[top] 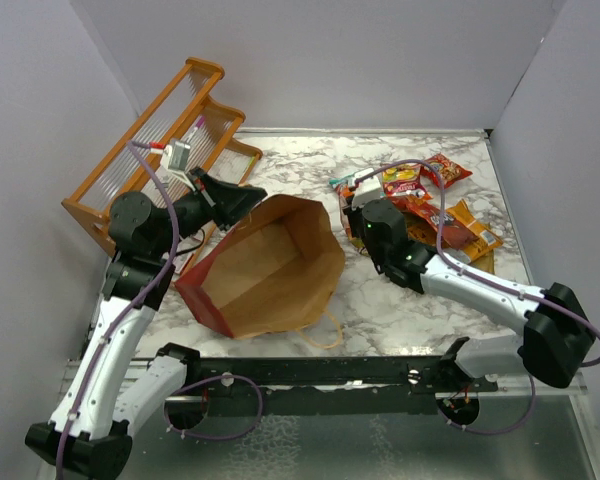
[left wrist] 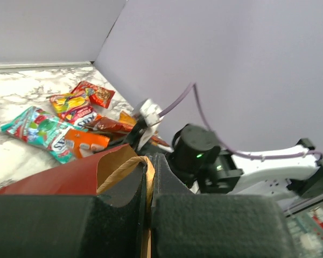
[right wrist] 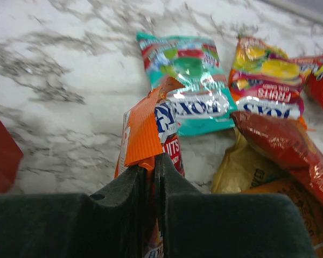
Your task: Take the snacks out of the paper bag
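The paper bag is tilted, red outside, brown inside, mouth facing up and to the front right. No packet shows inside it in the top view. My left gripper is shut on the bag's rim and twine handle. To the right of the mouth, my right gripper is shut on a small orange snack packet, held just above the marble. Beyond it lie the other snacks: a teal packet, a yellow-and-red one, a red one and the orange chip bag.
A wooden rack leans at the back left, right behind the left arm. The bag's second twine handle trails on the marble table near the front. White walls close in the back and both sides.
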Robot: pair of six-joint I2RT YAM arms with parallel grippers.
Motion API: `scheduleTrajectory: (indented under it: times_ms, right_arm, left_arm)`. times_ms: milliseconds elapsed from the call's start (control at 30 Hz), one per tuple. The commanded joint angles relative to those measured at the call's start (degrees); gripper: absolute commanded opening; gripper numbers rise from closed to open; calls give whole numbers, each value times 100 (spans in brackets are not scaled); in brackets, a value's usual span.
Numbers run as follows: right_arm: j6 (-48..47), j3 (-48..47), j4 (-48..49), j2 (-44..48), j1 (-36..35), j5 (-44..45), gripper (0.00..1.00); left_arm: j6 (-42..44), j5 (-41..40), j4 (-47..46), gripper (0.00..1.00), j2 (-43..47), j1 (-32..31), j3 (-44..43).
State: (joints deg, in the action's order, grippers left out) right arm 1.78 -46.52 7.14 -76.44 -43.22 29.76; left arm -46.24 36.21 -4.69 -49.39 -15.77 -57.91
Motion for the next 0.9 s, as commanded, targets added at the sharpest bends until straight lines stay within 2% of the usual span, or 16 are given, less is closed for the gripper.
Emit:
scheduleTrajectory:
  times_ms: [0,167,267,333,400,500,600,667,700,733,867]
  right_arm:
    - [283,396,353,-288,392,-208,1]
    - [80,446,275,-699,438,484,2]
    - [51,400,249,-763,440,255,9]
    - [108,394,236,-751,438,-189,19]
    - [127,372,205,-719,441,-684,30]
    - [260,167,-137,-693,438,-974,49]
    - [603,-269,-894,-564,439,-1044,67]
    - [797,-608,-1465,-413,438,-1164,85]
    - [876,-748,-1693,-294,442,-1212,96]
    - [948,-873,-1889,-184,440,-1285,100]
    - [1142,-1190,-2396,280,437,-1360,100]
  left_arm:
    - [-827,-198,-1052,0,-100,-5,-59]
    - [-890,-569,-510,0,269,0,751]
    - [-182,-1403,1024,0,604,7,739]
    - [206,-2140,1954,0,802,4,657]
    - [390,-2669,2498,0,976,12,696]
    - [554,-3160,2930,0,1106,10,732]
    - [930,-3708,3313,0,1022,10,442]
    - [1217,-4067,3514,1,895,10,141]
    - [1343,-4202,3598,3,815,7,-1]
    - [1417,-4411,3700,6,755,7,-122]
    - [1576,-4822,3996,35,713,9,-393]
